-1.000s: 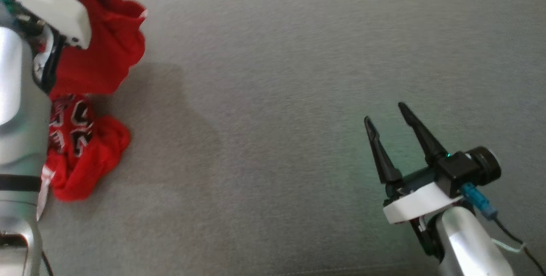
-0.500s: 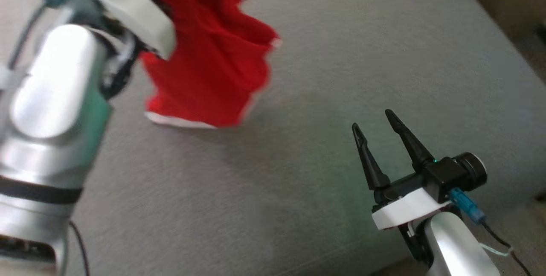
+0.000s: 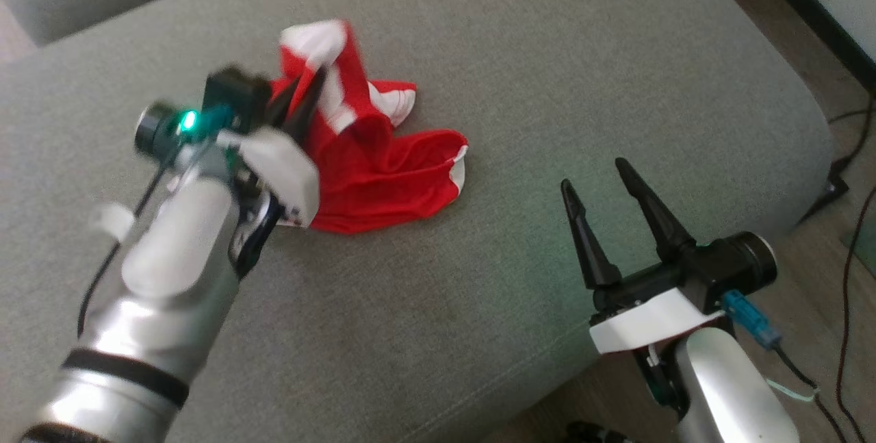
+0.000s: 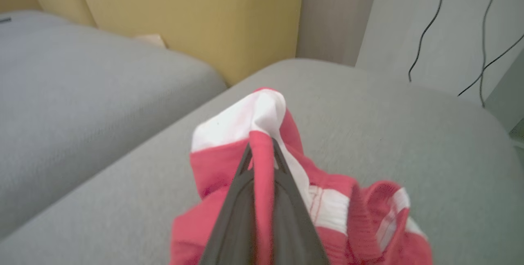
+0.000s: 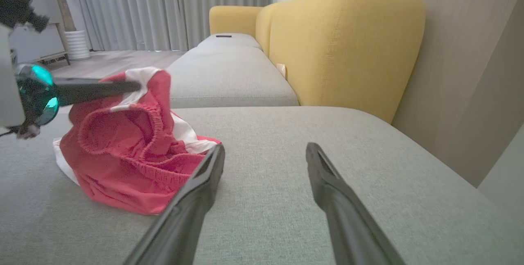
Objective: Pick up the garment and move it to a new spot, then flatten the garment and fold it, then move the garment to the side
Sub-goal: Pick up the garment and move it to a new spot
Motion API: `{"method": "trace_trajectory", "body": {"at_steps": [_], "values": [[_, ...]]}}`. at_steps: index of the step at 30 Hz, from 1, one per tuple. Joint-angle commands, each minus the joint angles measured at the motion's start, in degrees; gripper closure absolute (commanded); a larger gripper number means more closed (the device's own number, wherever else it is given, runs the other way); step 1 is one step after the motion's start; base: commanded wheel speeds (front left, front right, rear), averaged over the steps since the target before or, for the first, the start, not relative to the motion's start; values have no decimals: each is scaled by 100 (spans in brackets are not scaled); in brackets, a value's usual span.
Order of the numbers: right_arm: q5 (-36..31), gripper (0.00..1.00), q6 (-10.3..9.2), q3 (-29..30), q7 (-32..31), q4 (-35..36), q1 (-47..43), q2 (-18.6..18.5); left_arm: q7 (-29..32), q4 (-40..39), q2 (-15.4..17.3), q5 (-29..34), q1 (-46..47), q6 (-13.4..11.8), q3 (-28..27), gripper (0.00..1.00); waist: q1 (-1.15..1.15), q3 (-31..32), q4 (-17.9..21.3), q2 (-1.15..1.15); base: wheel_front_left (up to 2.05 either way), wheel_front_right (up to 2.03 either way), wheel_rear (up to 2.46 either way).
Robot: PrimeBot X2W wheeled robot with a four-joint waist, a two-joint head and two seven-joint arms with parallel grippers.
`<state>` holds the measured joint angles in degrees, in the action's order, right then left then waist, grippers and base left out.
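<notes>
Garment lowered, wrist view shows it pinched

A broad grey woven-fabric sofa seat cushion carries a crumpled red cloth garment with white trim. The garment is heaped left of the cushion's middle, its lower folds resting on the fabric and one corner raised clear.
</notes>
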<state>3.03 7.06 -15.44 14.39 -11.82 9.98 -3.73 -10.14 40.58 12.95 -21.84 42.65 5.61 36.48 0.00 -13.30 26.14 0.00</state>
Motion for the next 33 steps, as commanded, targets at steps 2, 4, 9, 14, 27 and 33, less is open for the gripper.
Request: {"method": "trace_trajectory", "body": {"at_steps": [2, 4, 9, 14, 27, 33], "values": [[12, 0, 43, -43, 61, 188, 136, 50, -188, 78, 139, 1, 61, -87, -182, 100, 0, -110, -26, 0, 0, 0, 0], [-10, 0, 43, 0, 61, 175, 91, 54, -298, 264, 81, -49, -93, -141, -216, 100, 0, -76, -149, 0, 0, 0, 0], [-44, 0, 43, 57, 61, 98, -105, 49, -453, 440, -138, -189, -560, -479, -416, 0, 0, 278, -571, 0, 0, 0, 0], [-73, 0, 43, 88, 61, 37, -416, -10, -483, -682, -229, 29, -1432, -914, -868, 0, 0, 790, -1181, 0, 0, 0, 0], [-67, 0, 43, 373, 61, -76, -929, 4, -485, -2899, -497, 683, -4004, -1249, -2449, 0, 0, 1693, -2378, 0, 0, 0, 0], [-81, 0, 43, 454, 61, -118, -1205, 33, -486, -3498, -776, 1033, -4940, -1187, -3112, 0, 0, 1977, -2562, 0, 0, 0, 0]]}}
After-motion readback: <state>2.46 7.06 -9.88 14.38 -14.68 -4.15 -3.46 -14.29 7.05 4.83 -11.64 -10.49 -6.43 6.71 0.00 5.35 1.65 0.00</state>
